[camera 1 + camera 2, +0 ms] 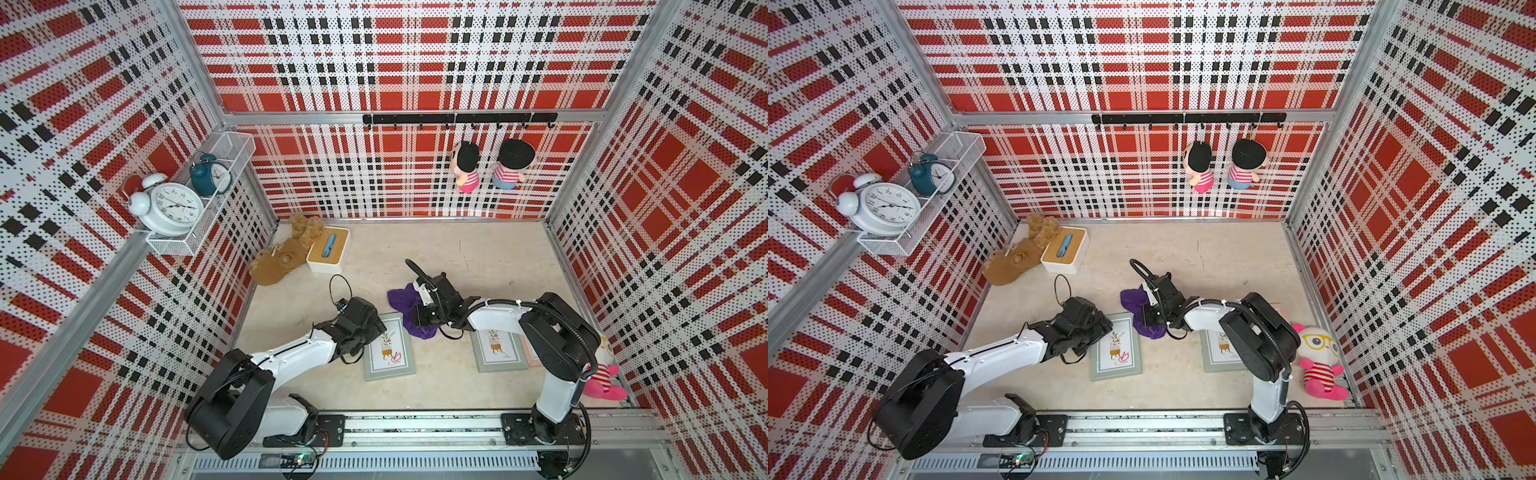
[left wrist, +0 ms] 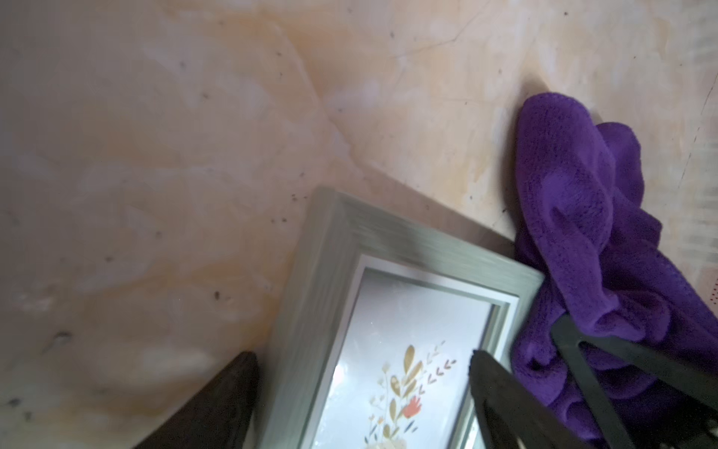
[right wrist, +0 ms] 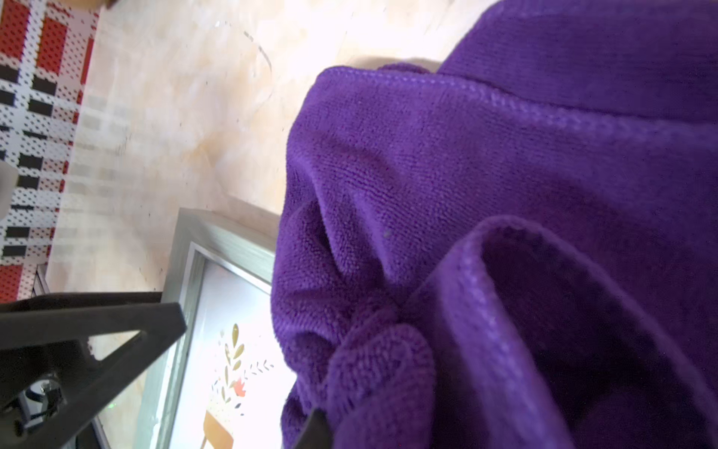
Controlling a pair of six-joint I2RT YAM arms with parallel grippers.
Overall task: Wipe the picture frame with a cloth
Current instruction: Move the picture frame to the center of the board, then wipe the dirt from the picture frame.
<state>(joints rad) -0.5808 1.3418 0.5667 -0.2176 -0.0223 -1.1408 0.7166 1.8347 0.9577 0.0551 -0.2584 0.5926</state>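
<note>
Pinching a soft, crumpled deep-purple cloth beside a grey-green rectangular picture frame on the pale marbled tabletop.

We see the right gripper clenched on a fold of the cloth, its fingertips buried in fabric. The cloth rests on the tabletop against the frame's far right corner and covers that corner in the right wrist view. The left gripper is released, jaws spread wide over the frame's far end; whether they touch it we cannot tell. From above, that gripper hides the frame's far left corner, and both wrist views cut off its near half. A second, similar frame lies half hidden under the white right arm.
</note>
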